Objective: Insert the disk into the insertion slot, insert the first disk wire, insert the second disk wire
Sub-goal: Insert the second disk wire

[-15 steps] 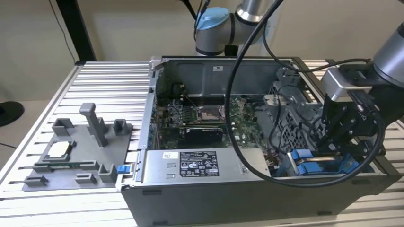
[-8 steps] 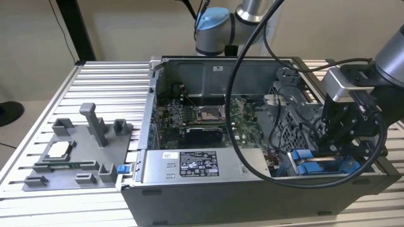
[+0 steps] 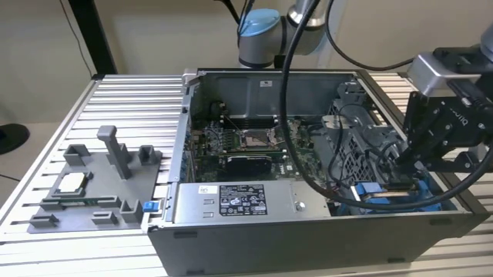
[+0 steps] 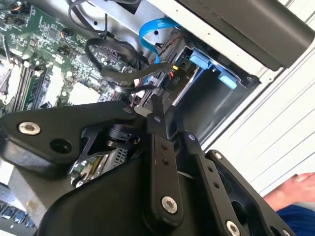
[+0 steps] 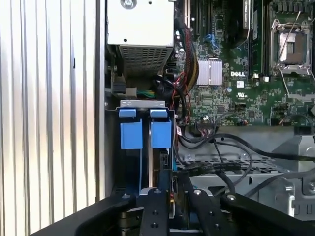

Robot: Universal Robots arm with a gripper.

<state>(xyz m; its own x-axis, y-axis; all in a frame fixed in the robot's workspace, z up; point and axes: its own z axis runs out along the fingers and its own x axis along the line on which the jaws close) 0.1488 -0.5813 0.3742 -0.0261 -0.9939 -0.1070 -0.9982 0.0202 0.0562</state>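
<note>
Disk [image 3: 389,195]: 1, w/ 2 blue tabs, seated in insertion slot [image 3: 431,203], just below end effector [image 3: 406,157]; finger state unclear.

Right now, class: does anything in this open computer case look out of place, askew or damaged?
Nothing looks broken or spilled. One oddity: loose black cables drape untidily across the case's interior rather than being routed. The tool hangs over the disk in the corner at the exterior view's right. A bare hand shows in the second wrist view.

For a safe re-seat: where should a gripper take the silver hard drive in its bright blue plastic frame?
Probably its two blue plastic tabs, pinched together from the case's open side: they stand side by side, facing out of the grey metal bay.
</note>
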